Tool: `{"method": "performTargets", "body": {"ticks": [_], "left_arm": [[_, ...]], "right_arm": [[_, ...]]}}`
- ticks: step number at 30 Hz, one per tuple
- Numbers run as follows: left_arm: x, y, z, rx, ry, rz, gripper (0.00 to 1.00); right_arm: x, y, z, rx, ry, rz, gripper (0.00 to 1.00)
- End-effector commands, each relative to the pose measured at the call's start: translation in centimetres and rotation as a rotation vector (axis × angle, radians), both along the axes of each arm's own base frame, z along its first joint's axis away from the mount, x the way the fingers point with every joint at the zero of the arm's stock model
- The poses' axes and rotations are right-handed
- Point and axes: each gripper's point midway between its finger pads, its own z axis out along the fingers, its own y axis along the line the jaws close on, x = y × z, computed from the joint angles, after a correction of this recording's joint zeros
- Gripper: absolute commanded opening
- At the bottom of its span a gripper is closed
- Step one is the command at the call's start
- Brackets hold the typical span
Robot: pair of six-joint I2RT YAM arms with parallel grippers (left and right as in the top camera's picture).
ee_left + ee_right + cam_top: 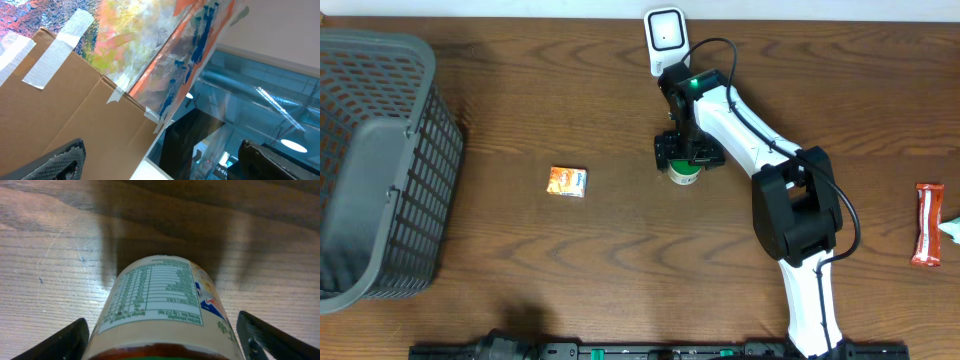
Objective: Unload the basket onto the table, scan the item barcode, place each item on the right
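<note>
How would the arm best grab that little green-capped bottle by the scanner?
Grip the bottle on its round body just under the green cap, coming down from above. It seems to stand upright, so its curved sides are free; the right gripper's open fingers flank it.

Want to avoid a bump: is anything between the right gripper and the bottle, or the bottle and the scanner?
Nothing visible. The right gripper stands open around the bottle, and no object lies between it and the scanner.
</note>
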Motion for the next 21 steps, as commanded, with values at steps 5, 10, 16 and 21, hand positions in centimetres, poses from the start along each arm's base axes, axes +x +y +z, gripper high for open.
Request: {"method": "performTargets", "body": {"ticks": [5,10,16,21], "left_arm": [[-0.4,0.2,-0.1,0.003,0.001,0.014,0.98],[-0.4,0.2,-0.1,0.002,0.001,0.014,0.98],[-0.4,0.2,-0.1,0.002,0.001,0.014,0.98],[-0.4,0.2,-0.1,0.002,0.001,0.014,0.98]], "right_arm": [[-0.1,0.1,-0.2,-0.003,0.0,0.01,0.93],[-0.5,-0.1,-0.6,-0.009,0.014,0.01,0.93],[-0.9,-0.3,-1.8,-0.013,0.021,0.006,0.89],[-1.1,-0.5,-2.0,-0.017,0.027,0.005,0.78]]}}
